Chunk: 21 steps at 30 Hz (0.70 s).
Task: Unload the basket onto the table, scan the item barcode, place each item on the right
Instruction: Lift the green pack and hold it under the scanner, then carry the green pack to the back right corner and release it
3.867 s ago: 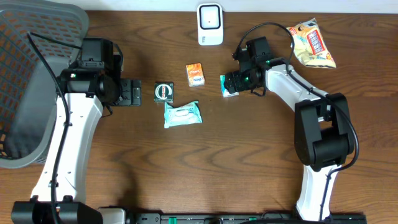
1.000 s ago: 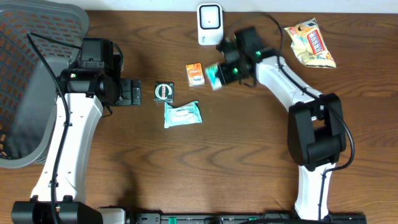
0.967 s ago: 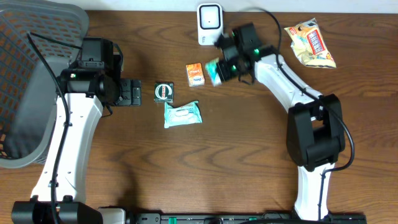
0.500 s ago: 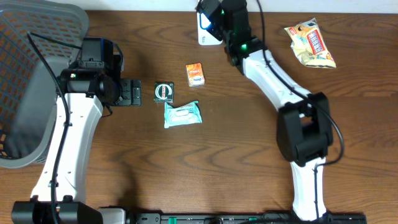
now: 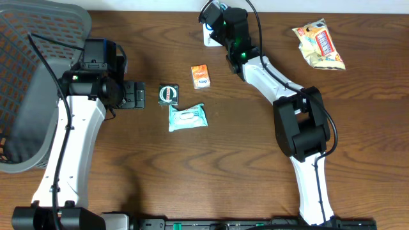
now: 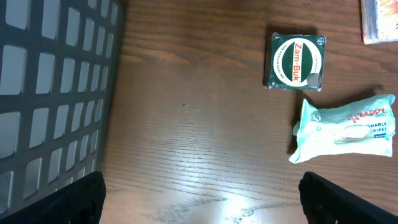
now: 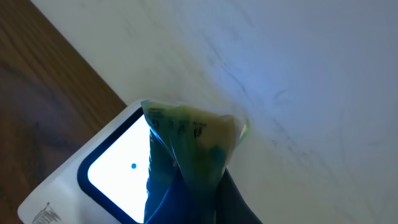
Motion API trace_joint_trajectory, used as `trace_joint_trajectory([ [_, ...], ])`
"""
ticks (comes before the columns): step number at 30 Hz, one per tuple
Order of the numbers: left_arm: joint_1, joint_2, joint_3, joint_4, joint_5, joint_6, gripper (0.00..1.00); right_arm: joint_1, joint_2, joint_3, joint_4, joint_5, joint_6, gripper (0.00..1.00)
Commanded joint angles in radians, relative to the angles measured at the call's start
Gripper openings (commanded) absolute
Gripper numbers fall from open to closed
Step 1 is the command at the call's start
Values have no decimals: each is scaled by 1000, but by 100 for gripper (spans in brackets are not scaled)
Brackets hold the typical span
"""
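My right gripper (image 5: 219, 17) is shut on a small teal-green packet (image 7: 188, 147), the item, and holds it up right in front of the white barcode scanner (image 5: 209, 37) at the table's back edge. In the right wrist view the packet's crumpled top covers part of the scanner's lit window (image 7: 112, 169), and my own dark fingers show below, holding its lower end. My left gripper (image 5: 135, 96) is open at the left of the table, with only bare wood between its fingers (image 6: 74, 199).
An orange box (image 5: 200, 76), a green Zam-Buk tin (image 6: 295, 61) and a pack of wipes (image 6: 345, 127) lie mid-table. A snack bag (image 5: 319, 43) lies at the back right. A grey mesh basket (image 5: 32, 76) stands at the far left.
My right arm has carried the packet up from beside the orange box to the front of the scanner. The left arm has not moved.
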Motion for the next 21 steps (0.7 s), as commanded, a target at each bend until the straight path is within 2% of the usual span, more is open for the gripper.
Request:
trace_joint_trajectory([
  [1, 0, 6, -6, -1, -9, 6, 98, -6, 3, 8, 1, 29, -9, 1],
  [8, 0, 6, -6, -1, -9, 6, 98, -9, 3, 8, -32, 53, -8, 1],
  [13, 0, 6, -6, -1, -9, 6, 98, -18, -6, 63, -63, 203, 31, 1],
  [17, 0, 6, -6, -1, -9, 6, 98, -56, -26, 151, -185, 214, 32, 1],
  [21, 0, 6, -6, -1, -9, 6, 98, -122, -37, 249, -348, 253, 103, 1],
])
